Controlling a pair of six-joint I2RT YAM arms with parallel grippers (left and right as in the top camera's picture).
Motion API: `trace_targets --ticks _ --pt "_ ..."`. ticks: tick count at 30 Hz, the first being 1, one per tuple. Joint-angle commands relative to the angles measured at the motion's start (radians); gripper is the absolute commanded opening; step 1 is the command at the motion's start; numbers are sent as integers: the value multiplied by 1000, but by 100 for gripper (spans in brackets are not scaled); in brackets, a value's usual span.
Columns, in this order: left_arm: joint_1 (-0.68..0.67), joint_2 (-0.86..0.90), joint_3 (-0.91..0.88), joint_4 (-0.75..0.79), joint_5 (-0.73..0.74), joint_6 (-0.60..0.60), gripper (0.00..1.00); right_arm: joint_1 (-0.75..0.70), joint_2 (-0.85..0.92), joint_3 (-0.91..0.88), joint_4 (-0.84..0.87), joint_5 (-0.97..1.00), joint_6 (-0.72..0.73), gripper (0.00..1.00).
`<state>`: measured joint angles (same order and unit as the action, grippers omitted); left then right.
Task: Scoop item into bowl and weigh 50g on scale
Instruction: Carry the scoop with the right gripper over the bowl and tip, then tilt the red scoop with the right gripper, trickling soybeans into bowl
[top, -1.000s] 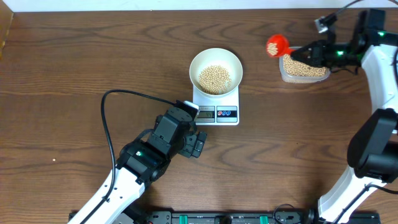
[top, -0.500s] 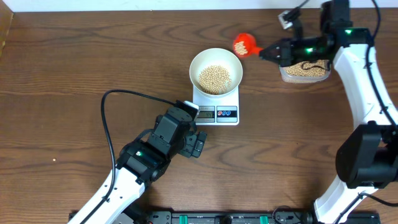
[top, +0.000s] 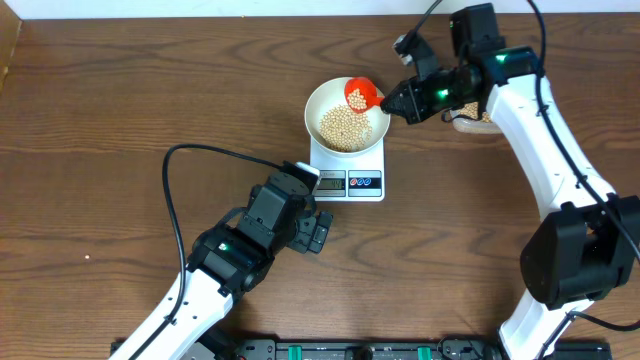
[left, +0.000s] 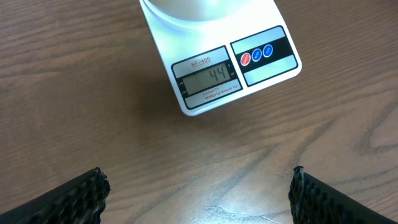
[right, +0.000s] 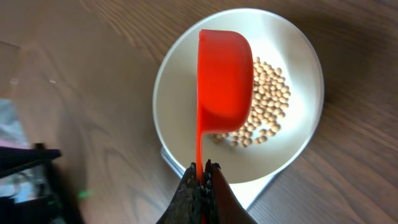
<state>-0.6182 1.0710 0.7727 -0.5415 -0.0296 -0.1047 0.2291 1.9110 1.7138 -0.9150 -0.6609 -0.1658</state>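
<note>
The white bowl (top: 346, 114) sits on the white scale (top: 348, 172) and holds pale tan beans (top: 344, 126). My right gripper (top: 397, 101) is shut on the handle of a red scoop (top: 361, 95) that hangs over the bowl's right rim with beans in it. In the right wrist view the scoop (right: 222, 78) is turned on its side above the bowl (right: 286, 43), my jaws (right: 202, 171) pinching its handle. The scale's display (left: 208, 78) reads 44. My left gripper (left: 198, 186) is open and empty just in front of the scale.
A clear plastic tub of beans (top: 472, 118) stands right of the bowl, mostly hidden behind my right arm. A black cable (top: 175, 195) loops across the table left of my left arm.
My right gripper has carried the red scoop leftwards from above the tub to over the bowl's right rim. The left arm has not moved.
</note>
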Motion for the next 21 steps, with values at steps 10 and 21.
trace_targets --ticks 10,21 --pt "-2 1 7 1 -9 3 95 47 -20 1 3 170 -16 1" --pt "-2 1 7 1 -9 3 95 69 -20 1 6 237 -87 1"
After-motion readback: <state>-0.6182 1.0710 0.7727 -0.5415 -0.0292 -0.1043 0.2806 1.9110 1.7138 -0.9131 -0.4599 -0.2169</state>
